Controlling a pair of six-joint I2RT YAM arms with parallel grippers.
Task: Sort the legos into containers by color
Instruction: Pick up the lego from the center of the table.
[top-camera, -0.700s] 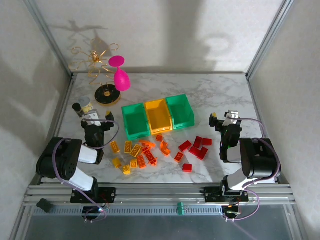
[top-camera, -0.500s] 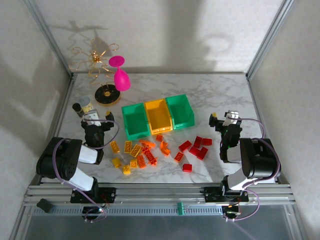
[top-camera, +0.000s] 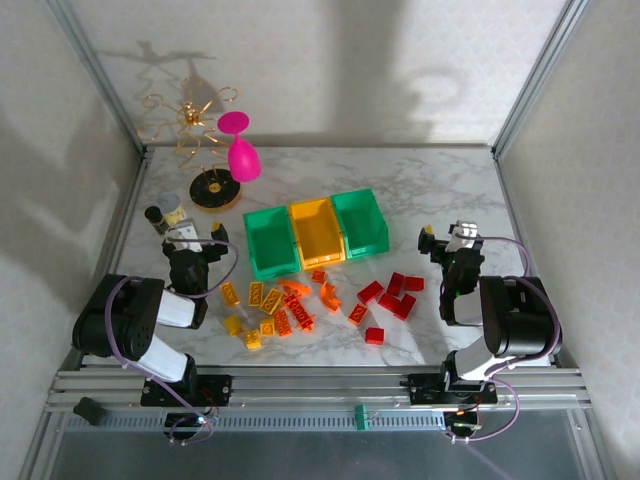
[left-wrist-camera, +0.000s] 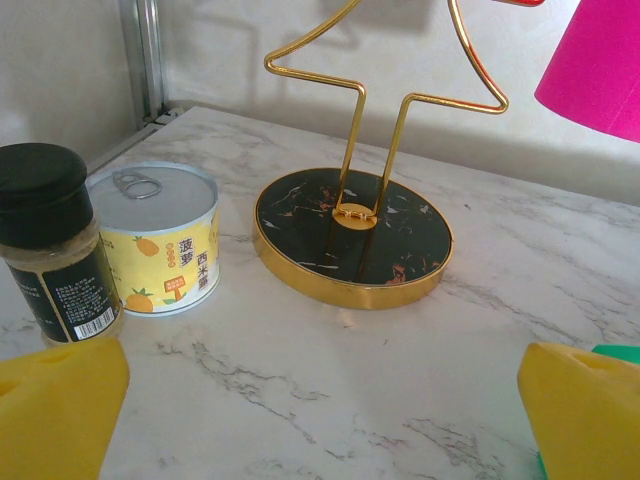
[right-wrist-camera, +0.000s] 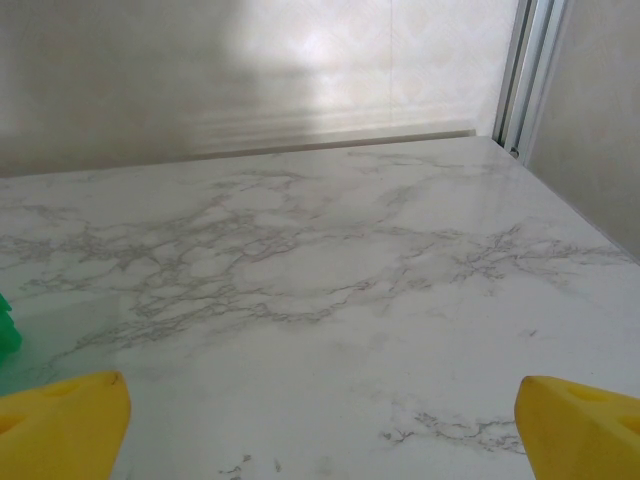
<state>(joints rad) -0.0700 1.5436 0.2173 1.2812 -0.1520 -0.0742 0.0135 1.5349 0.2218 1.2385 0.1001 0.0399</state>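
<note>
Legos (top-camera: 371, 292) are scattered, unsorted, just before the containers (top-camera: 318, 232).
The left gripper (left-wrist-camera: 320, 420) and right gripper (right-wrist-camera: 320, 420) are spread wide over the marble table (right-wrist-camera: 330, 260).

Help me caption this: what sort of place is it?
Probably a robot test cell: a marble-patterned tabletop enclosed by white panels on aluminium frame posts, with small green and yellow plastic bins.

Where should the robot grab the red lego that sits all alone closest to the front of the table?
Pinch its two opposite side walls, coming straight down from above. The red lego sits low on the marble table, apart from the others, so the open right gripper could probably straddle it cleanly.
</note>
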